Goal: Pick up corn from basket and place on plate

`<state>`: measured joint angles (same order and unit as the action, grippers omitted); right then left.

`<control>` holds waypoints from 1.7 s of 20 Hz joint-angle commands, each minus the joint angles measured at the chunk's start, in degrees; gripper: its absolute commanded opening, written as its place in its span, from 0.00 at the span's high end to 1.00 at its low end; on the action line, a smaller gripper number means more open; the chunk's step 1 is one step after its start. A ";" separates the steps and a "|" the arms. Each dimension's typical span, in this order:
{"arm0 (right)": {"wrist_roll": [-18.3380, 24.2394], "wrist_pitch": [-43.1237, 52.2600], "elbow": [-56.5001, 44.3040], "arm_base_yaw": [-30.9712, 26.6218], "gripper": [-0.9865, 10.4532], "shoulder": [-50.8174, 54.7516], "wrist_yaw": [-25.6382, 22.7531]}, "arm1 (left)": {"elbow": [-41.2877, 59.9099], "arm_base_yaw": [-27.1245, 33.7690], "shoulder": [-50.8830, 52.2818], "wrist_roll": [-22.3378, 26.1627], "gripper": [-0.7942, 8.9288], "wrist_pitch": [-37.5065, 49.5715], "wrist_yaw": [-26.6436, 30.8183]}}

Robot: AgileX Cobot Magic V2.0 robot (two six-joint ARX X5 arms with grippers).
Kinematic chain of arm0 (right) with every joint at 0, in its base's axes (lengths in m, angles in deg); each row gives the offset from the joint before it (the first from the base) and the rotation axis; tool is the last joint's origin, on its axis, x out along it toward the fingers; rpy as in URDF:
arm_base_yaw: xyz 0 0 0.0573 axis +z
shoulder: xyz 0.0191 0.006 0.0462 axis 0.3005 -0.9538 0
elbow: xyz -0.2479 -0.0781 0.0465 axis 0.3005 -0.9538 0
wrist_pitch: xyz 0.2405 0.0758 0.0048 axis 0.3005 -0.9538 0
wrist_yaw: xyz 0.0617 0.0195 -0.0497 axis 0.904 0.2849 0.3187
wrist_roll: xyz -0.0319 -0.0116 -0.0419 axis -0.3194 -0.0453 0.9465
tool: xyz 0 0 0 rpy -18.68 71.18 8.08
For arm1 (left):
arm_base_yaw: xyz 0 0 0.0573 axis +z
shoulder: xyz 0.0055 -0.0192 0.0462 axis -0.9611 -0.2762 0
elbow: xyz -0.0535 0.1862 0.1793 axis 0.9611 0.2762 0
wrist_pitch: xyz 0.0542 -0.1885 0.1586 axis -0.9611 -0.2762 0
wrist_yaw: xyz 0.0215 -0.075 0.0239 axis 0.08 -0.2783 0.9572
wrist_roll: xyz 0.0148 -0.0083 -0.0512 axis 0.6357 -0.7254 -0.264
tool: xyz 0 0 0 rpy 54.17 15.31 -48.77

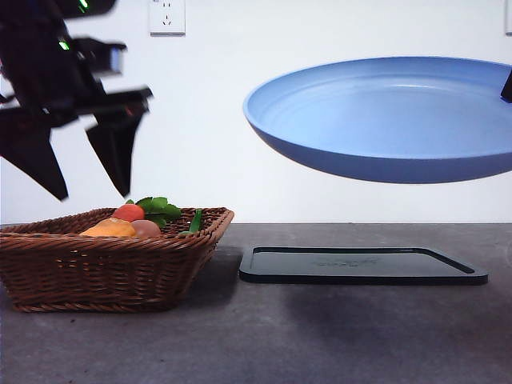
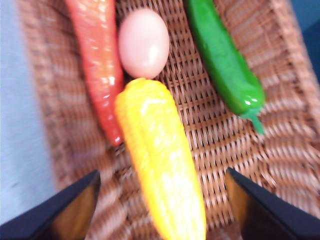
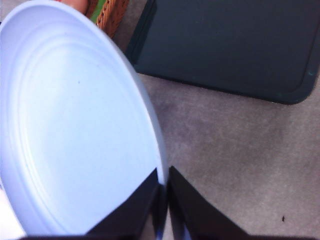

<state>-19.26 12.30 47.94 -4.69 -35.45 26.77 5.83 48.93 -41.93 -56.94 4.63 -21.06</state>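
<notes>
White wall (image 1: 208,144) with a socket (image 1: 166,16) behind grey table (image 1: 320,336).

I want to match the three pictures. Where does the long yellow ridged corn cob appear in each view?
Front view: the corn shows only as an orange-yellow hump above the brown woven basket's rim, at left.
Left wrist view: the corn fills the middle, between the left gripper's open jaws.
Right wrist view: not visible.
Shared landmark: the basket, seen in all three.
</notes>
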 commanded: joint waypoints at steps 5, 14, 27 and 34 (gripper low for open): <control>-0.94 1.46 1.20 0.13 0.91 -0.35 0.13 | -1.36 -0.59 -8.55 -1.42 0.50 2.12 0.37; -0.98 3.21 1.20 0.13 0.91 -0.35 0.17 | -1.36 -0.81 -10.58 -1.40 0.56 2.40 0.28; -1.20 3.17 1.20 0.13 0.91 -0.48 0.22 | -3.10 -0.85 -8.76 -1.86 0.75 0.70 -0.33; -3.67 8.85 1.20 0.13 0.91 -10.95 0.24 | -8.81 -3.76 1.49 -4.90 0.75 2.80 -14.03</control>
<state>-21.62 20.67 47.94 -4.71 -46.29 26.81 -1.90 45.46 -39.70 -61.07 7.37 -34.85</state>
